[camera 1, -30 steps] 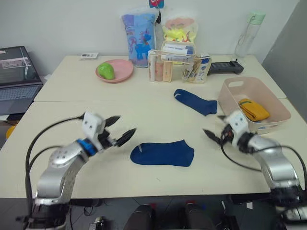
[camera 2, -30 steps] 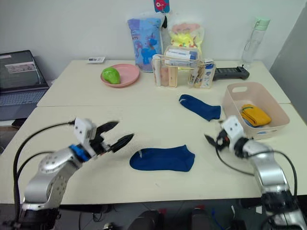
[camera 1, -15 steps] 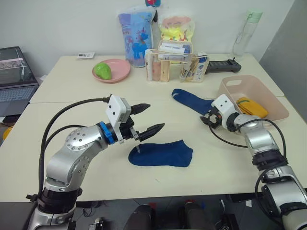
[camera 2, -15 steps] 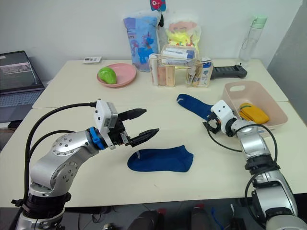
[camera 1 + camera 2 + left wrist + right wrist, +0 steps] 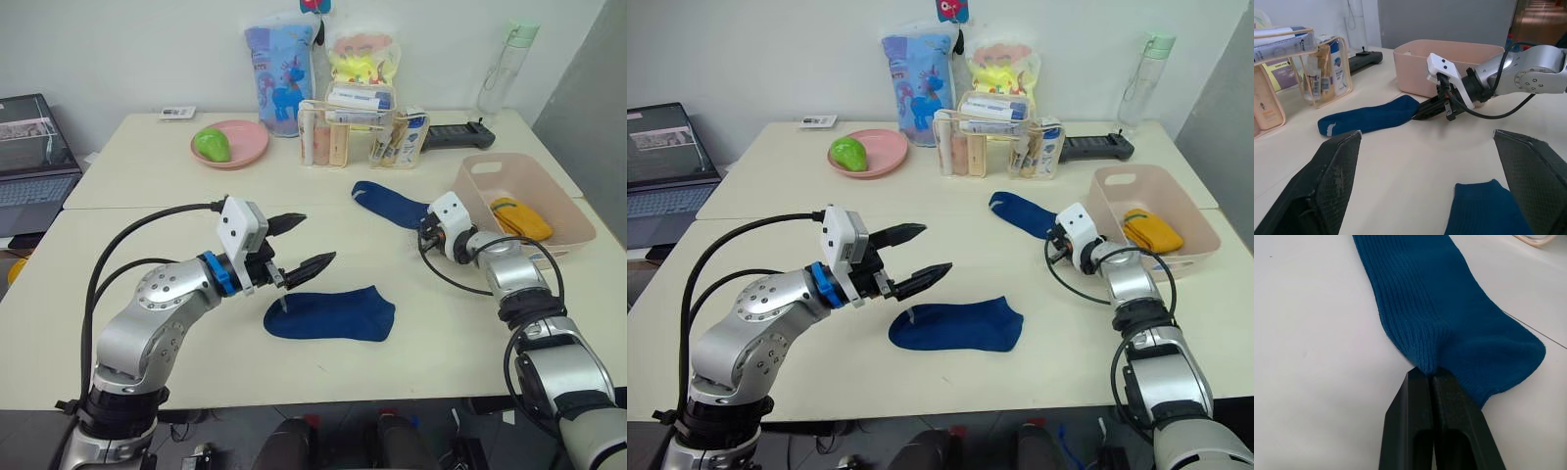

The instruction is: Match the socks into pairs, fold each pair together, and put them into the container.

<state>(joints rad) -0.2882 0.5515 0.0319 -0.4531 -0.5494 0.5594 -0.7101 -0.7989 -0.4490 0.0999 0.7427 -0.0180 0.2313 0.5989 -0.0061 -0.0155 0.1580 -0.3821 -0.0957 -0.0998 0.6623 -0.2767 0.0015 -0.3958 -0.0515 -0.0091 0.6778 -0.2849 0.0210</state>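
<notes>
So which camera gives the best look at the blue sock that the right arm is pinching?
The right wrist view: the far navy sock lies close up there, its knit edge pinched between the right gripper's shut fingers. The head views show that sock only in part and far off, flat on the table. The left wrist view shows it from the side, beside the container.

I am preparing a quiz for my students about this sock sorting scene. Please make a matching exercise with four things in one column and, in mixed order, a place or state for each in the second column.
Column 1
1. far navy sock
2. near navy sock
3. mustard yellow pair
4. left end effector

Column 2
A. inside the pale pink container
B. pinched at one end by the right end effector
C. open, above the table, holding nothing
D. lying flat and free near the front table edge

Pairs: 1-B, 2-D, 3-A, 4-C
</notes>
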